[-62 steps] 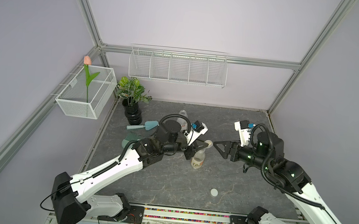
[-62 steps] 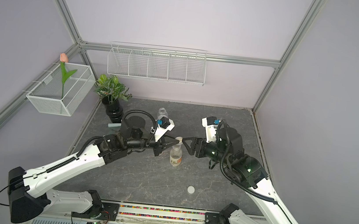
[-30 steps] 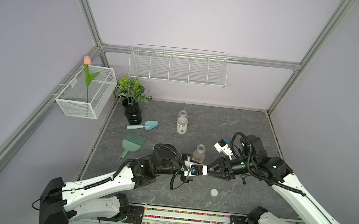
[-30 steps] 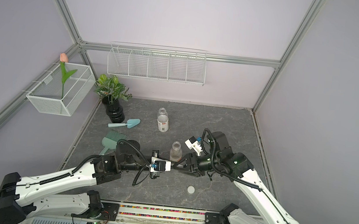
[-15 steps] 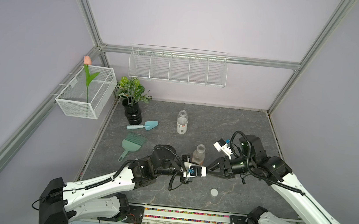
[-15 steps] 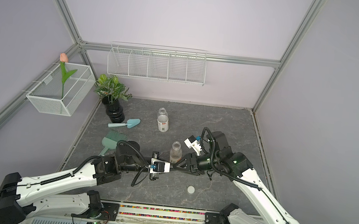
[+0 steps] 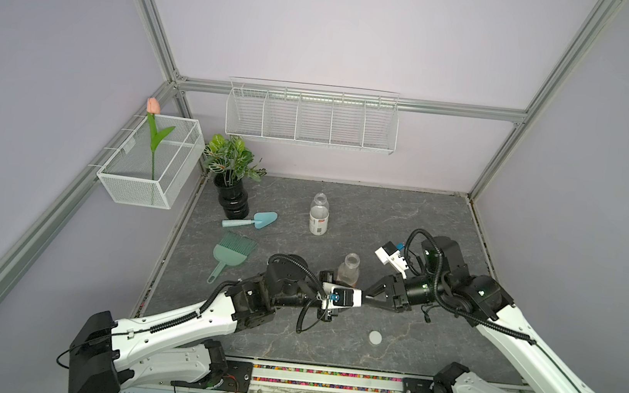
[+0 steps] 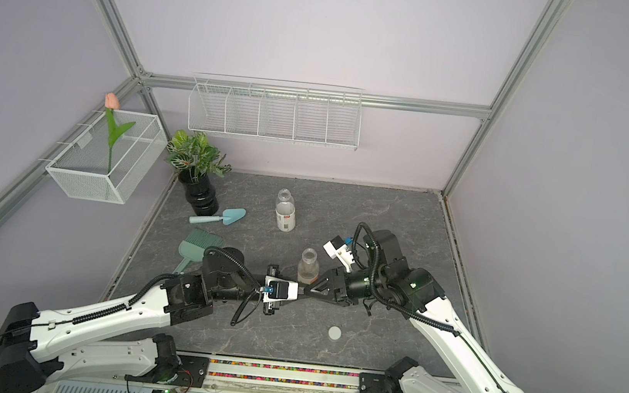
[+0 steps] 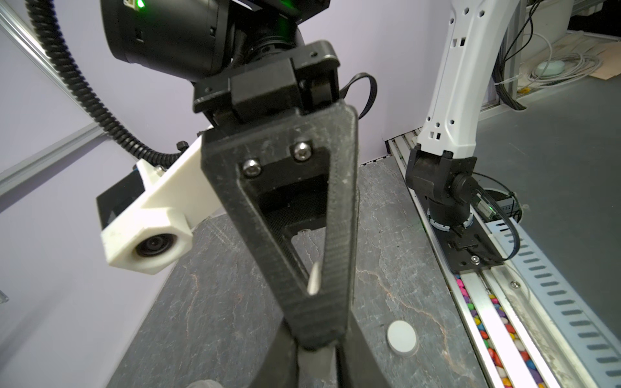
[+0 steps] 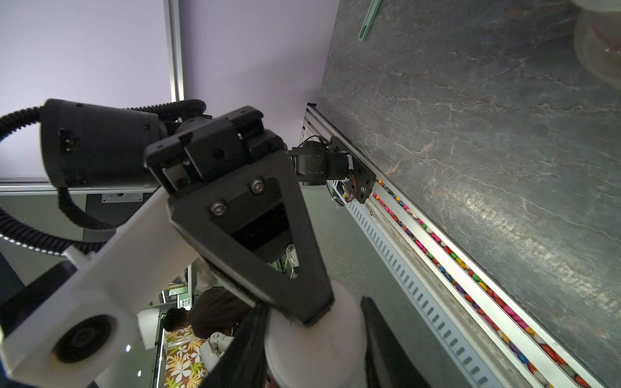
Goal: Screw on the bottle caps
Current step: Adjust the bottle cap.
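The left gripper (image 9: 317, 361) pinches a small flat round white plastic cap (image 10: 312, 346) by its faces, fingers nearly together. The right gripper (image 8: 304, 291) straddles that cap with ribbed black fingers, though I can't tell whether they press it. In both top views the white wrist camera (image 7: 341, 296) hides the cap at mid-frame. Just above stands a clear plastic bottle with an orange-marked label (image 7: 348, 272), open-necked, and higher up a white-labelled clear bottle (image 7: 318, 219). The print on both is too small to read. A second white cap (image 7: 374, 337) lies lower right on the grey veined tabletop (image 7: 382, 221).
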`<state>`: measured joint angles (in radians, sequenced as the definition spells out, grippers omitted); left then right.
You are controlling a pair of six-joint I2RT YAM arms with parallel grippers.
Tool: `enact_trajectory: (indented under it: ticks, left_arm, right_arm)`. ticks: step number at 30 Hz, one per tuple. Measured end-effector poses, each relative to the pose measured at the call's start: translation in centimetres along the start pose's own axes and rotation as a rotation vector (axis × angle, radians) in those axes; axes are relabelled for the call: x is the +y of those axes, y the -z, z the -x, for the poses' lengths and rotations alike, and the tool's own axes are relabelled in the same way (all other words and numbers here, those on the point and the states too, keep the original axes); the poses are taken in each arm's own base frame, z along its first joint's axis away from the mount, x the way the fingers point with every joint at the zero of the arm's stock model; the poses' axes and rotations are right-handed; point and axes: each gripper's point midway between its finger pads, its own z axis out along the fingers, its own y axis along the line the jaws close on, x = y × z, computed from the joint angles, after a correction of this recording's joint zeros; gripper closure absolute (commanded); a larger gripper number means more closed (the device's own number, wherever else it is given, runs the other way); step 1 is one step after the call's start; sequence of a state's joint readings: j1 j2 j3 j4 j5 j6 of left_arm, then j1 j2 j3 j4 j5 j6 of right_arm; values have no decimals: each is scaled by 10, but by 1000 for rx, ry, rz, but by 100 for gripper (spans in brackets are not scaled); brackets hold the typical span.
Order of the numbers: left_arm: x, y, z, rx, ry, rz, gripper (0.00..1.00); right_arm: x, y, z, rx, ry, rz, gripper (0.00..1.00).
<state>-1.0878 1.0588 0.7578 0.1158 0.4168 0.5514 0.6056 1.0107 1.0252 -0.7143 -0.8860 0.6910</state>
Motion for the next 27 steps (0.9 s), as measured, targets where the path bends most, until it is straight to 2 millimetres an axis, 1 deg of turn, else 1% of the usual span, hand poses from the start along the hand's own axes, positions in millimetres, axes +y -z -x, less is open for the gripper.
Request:
enact_trajectory:
  ticks: [1, 5, 8, 9, 12, 14, 19, 21, 23, 25, 27]
  left_arm:
    - [0, 0, 0, 1, 0, 1, 66]
    - [1, 0, -3, 9, 9, 12, 40]
    - [3, 0, -6, 18, 24, 26, 26]
    - [3, 0, -7, 21, 32, 32, 2]
    - [8, 5, -11, 31, 65, 79, 1]
    - [17, 10, -14, 37, 115, 150, 1]
    - [41, 24, -17, 20, 240, 316, 1]
    - [51, 29, -23, 21, 320, 386, 1]
    - [65, 36, -33, 36, 419, 489, 1]
    - [78, 43, -42, 45, 486, 576, 1]
    - [85, 47, -52, 58, 525, 634, 1]
  right_arm:
    - [0, 0, 0, -2, 3, -2, 65]
    - [-3, 1, 2, -13, 10, -21, 64]
    - [-9, 3, 2, -29, 22, -66, 64]
    - [-12, 5, 3, -39, 28, -90, 64]
    - [-20, 13, 10, -88, 58, -183, 65]
    - [-23, 22, 17, -141, 98, -252, 65]
    - [-14, 48, 39, -299, 250, -360, 62]
    - [-11, 58, 48, -359, 306, -401, 62]
    - [-10, 65, 58, -409, 361, -442, 62]
    - [-11, 69, 66, -439, 399, -474, 63]
    - [-12, 71, 74, -459, 436, -503, 64]
